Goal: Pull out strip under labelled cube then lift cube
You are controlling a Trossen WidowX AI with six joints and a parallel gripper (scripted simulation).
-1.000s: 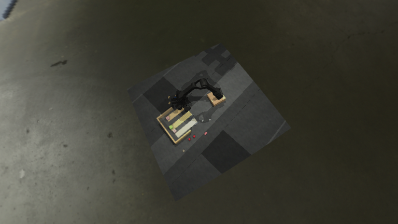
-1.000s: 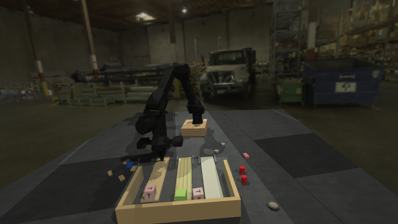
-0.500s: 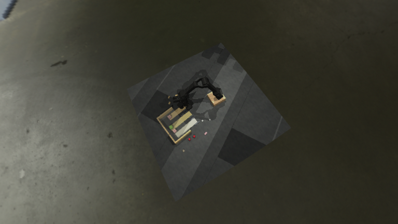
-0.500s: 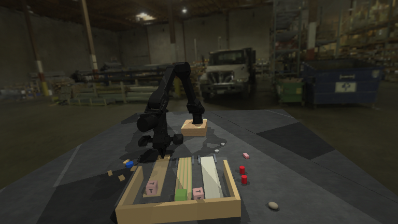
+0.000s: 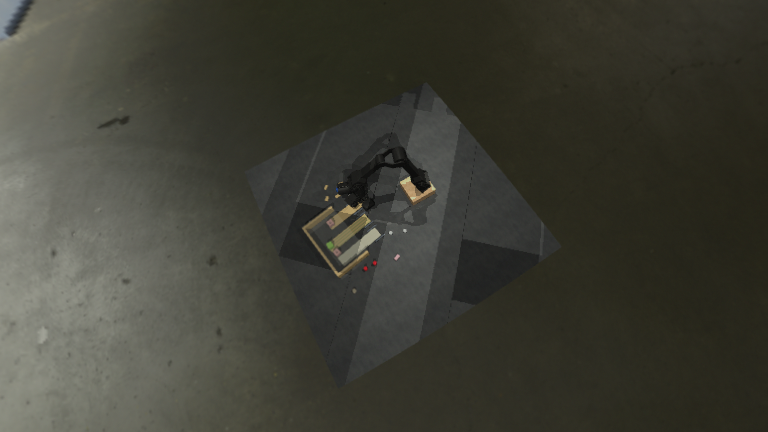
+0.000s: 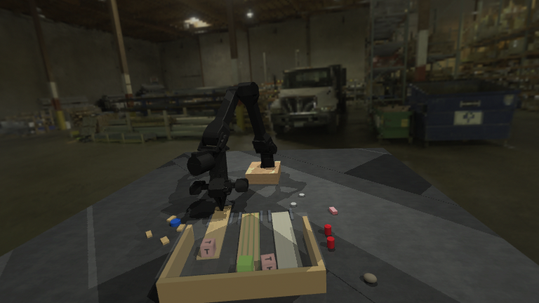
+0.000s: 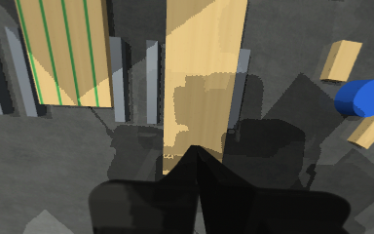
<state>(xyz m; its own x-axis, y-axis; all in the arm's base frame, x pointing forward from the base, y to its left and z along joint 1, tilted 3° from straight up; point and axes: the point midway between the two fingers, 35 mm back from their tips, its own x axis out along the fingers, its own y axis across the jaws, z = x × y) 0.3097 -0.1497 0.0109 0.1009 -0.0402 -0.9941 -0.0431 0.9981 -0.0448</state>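
Observation:
A wooden tray [image 6: 238, 283] [image 5: 313, 238] holds three strips side by side. The plain tan strip [image 6: 219, 222] [image 7: 205, 73] [image 5: 343, 215] on the left carries a pink cube labelled T [image 6: 208, 247] [image 5: 330, 223], and its far end sticks out past the tray's open side. My gripper [image 6: 221, 205] [image 7: 194, 149] is low at that end, shut on the tip of the tan strip. The green-striped strip [image 6: 249, 232] [image 7: 63, 54] carries a green cube [image 6: 245, 263]. A second pink T cube [image 6: 268, 261] sits between it and the pale strip [image 6: 283, 240].
Grey guide rails [image 7: 119, 80] stand between the strips. A blue disc [image 6: 175, 222] [image 7: 355, 97] and small tan blocks [image 6: 163, 240] lie left of the tray. Two red cylinders [image 6: 327, 229], a pink block [image 6: 333, 210], white discs [image 6: 293, 204] and a grey stone [image 6: 370, 278] lie on the right. The arm's wooden base block [image 6: 262, 173] is behind.

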